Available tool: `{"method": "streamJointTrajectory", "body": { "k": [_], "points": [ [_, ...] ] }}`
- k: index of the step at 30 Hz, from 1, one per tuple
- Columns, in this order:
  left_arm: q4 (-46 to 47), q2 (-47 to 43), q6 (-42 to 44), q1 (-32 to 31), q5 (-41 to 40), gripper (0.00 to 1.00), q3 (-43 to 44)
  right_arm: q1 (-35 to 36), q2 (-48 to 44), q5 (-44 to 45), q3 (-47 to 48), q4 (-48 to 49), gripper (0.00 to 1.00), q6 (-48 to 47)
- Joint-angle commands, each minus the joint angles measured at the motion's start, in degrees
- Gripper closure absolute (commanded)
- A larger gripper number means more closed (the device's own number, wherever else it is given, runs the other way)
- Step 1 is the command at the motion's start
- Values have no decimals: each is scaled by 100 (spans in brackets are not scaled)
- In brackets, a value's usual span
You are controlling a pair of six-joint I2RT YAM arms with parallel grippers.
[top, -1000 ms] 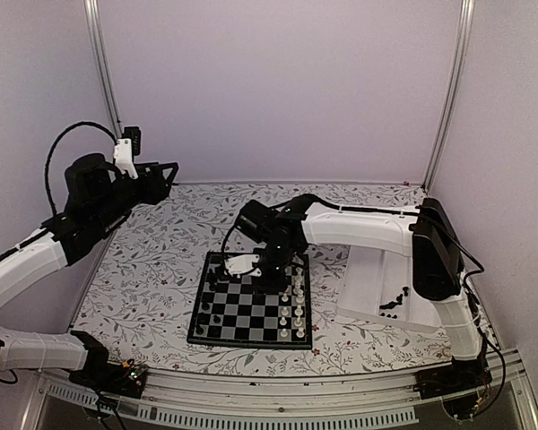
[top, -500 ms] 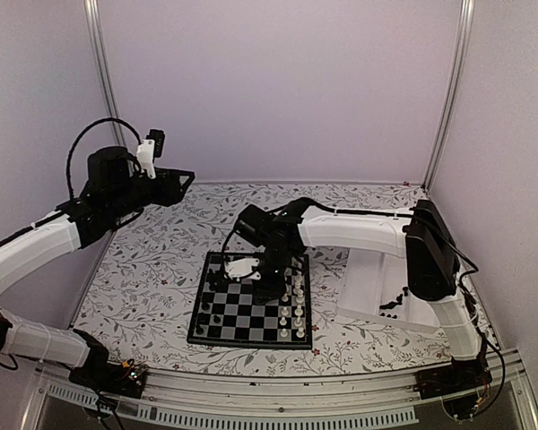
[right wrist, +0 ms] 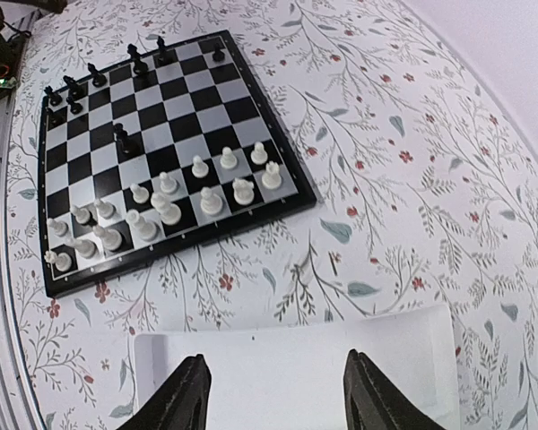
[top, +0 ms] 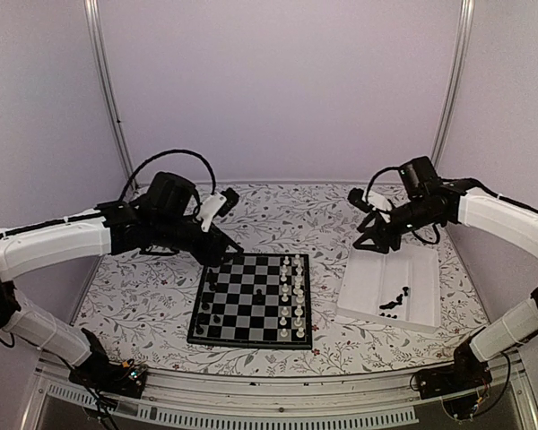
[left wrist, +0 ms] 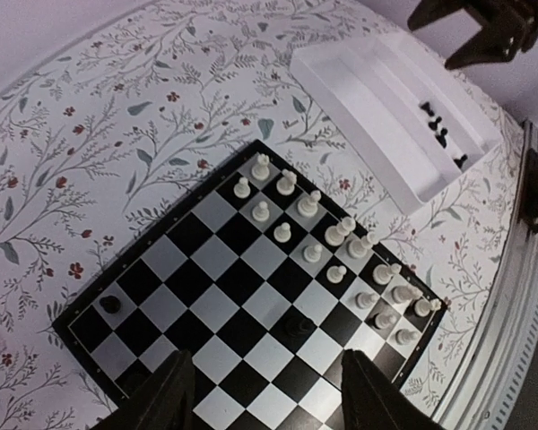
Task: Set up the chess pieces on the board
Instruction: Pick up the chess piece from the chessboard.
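Overhead, board: the board (top: 248, 315) lies flat on the flower-patterned bench (top: 152, 287), near the front, between the two arms.
Overhead, black chess pieces: some of the black chess pieces (top: 210, 300) stand along the board's left edge and one stands alone near the middle. They blend into the dark squares, so I can't count them. More lie in a small cluster in the white tray (top: 377, 273), just right of the board.
Overhead, white pieces: the white pieces (top: 291, 296) fill two files at the board's right edge.
Overhead, left hand: the left hand (top: 222, 255) hangs over the board's far left corner, black on black; its spread is unreadable from here.
Overhead, right hand: the right hand (top: 374, 246) hangs above the tray's far end, fingers apart, nothing between them.
Left wrist, hand: only the fingertips (left wrist: 175, 399) show at the bottom edge, spread wide and empty, the board's nearest corner cut off below the frame.
Left wrist, pieces: two black ones are plain, one near the left corner and one mid-board. The tray's pieces are specks too small to name.
Left wrist, right hand: a dark shape at the top right, cropped by the frame.
Right wrist, hand: the fingertips (right wrist: 186, 394) stand apart and empty over the tray's floor; the tray's near part is cut off.
Right wrist, board: it sits upper left, with black pieces along its far edge, one alone further in, and white pieces in two rows nearest the tray.
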Motion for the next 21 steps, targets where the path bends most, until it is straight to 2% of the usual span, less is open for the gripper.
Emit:
{"method": "streamJointTrajectory", "body": {
  "k": [1,3,5,16,21],
  "points": [
    [-488,571,289,-374,-82,41,196,-605,-1110,-930,-1351,1368,45,266],
    [-649,929,323,-519,-103,41,430,-875,-1523,-1096,-2037,1835,40,414],
    [-875,1294,387,-649,-144,41,635,-1028,-1843,-1068,-2251,1986,38,387],
    [-962,2132,362,-896,37,41,946,-1193,-1751,-1183,-2181,1909,37,358],
    [-914,2436,376,-931,90,46,1138,-1194,-1719,-1131,-2180,1892,36,302]
  ]
}}
